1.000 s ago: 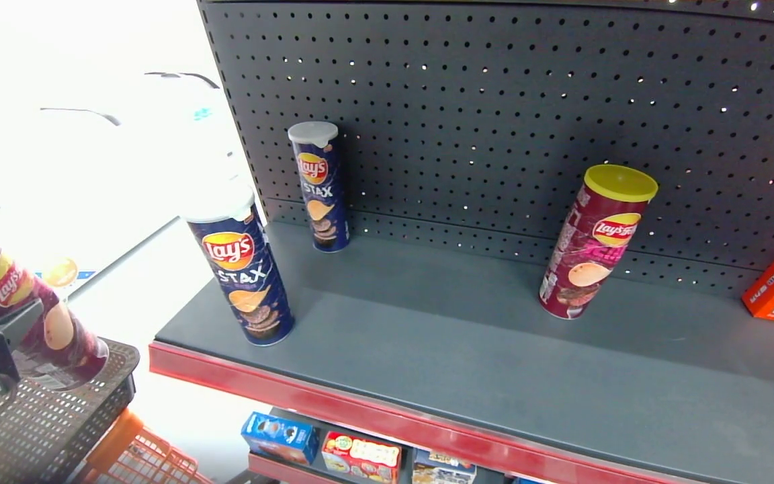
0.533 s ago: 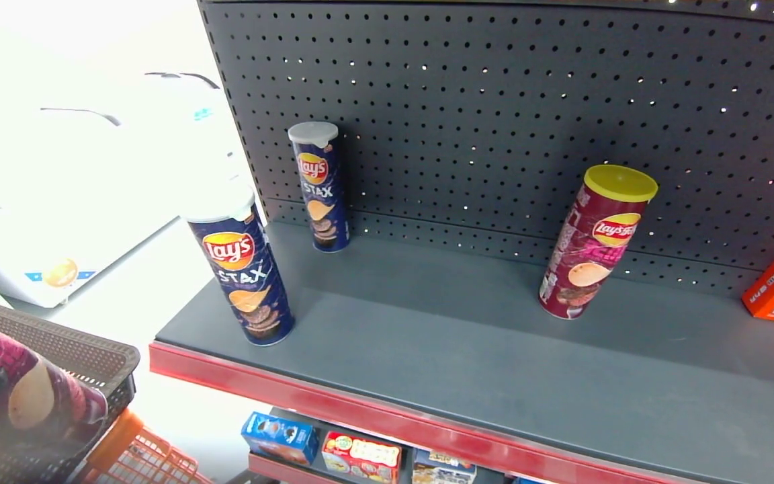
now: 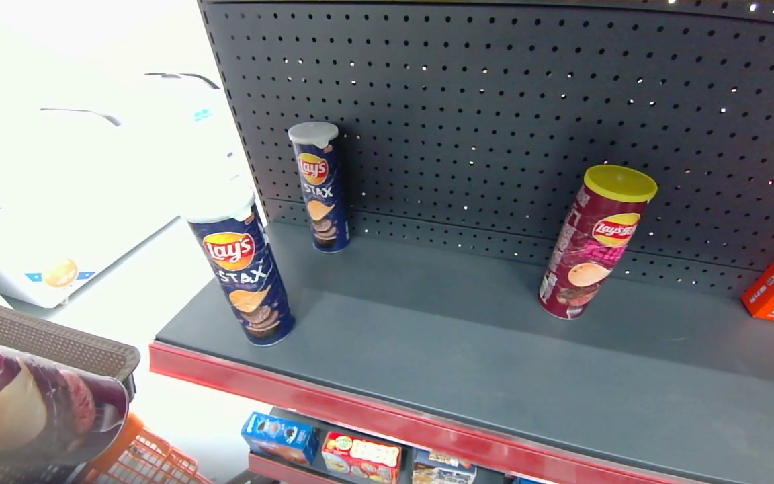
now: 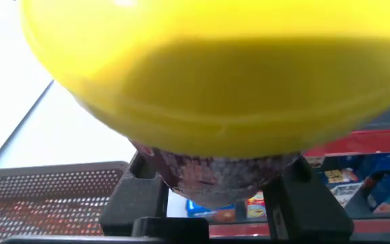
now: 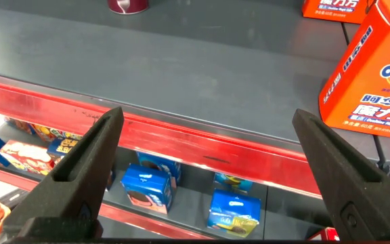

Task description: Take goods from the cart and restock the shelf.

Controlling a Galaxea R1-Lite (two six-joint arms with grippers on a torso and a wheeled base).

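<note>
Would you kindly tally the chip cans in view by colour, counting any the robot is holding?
Blue cans: 2 (front blue can and back blue can, both standing on the shelf)
Maroon cans: 2 (shelf maroon can standing; held maroon can in the left gripper)
Total: 4

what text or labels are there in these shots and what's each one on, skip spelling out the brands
front blue can: round logo, large white word beneath
rear blue can: same logo and word, smaller
shelf maroon can: logo; finer print too small
held maroon can: print blurred
orange box: logo and bold white characters
lower-shelf boxes: too small
</note>
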